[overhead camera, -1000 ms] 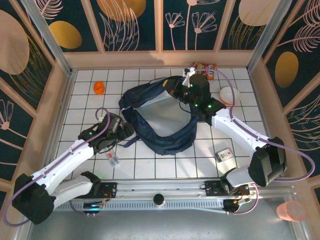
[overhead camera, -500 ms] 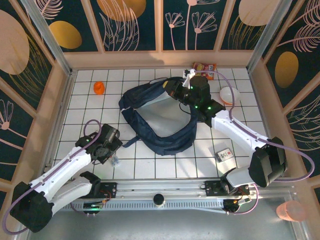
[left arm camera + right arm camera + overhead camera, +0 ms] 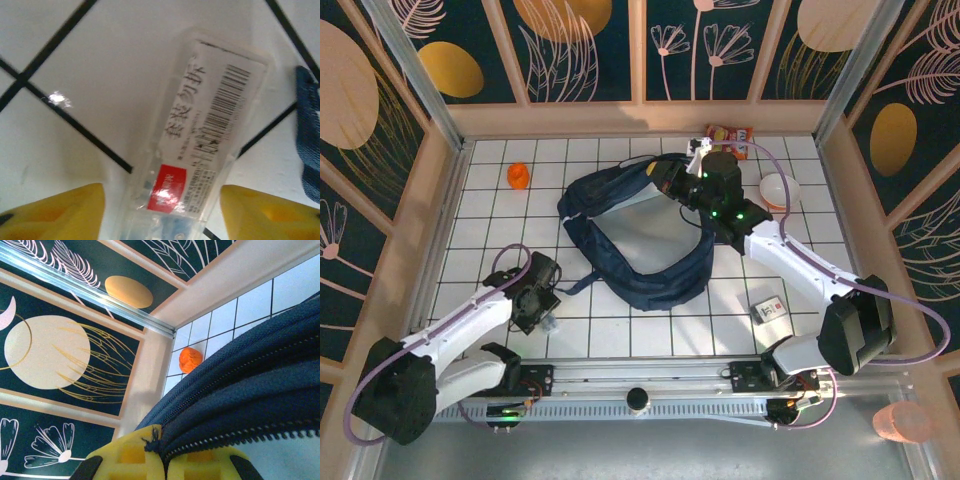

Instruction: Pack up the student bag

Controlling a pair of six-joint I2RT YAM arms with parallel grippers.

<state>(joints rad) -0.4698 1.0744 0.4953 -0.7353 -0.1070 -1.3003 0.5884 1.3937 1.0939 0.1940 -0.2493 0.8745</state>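
Observation:
The navy student bag (image 3: pixel 640 245) lies in the middle of the tiled floor with its top zip gaping. My right gripper (image 3: pixel 682 178) is shut on the bag's zipped rim (image 3: pixel 240 405) at its far right corner and holds that edge up. My left gripper (image 3: pixel 542 312) is down at the floor, left of the bag, open. Its yellow fingers (image 3: pixel 55 210) straddle a clear plastic packet (image 3: pixel 200 150) with a barcode and red label. The packet lies flat between them. A blue strap end (image 3: pixel 306 130) shows at the right edge of the left wrist view.
An orange ball (image 3: pixel 518 176) lies far left (image 3: pixel 190 360). A snack bag (image 3: pixel 730 133) sits at the far wall, a white bowl (image 3: pixel 780 189) right of the bag, and a small card box (image 3: pixel 771 309) near right. Wooden walls enclose the floor.
My left arm drew back toward the near left and dropped over the clear packet, which now sits between its fingers. The right gripper kept its hold on the bag rim.

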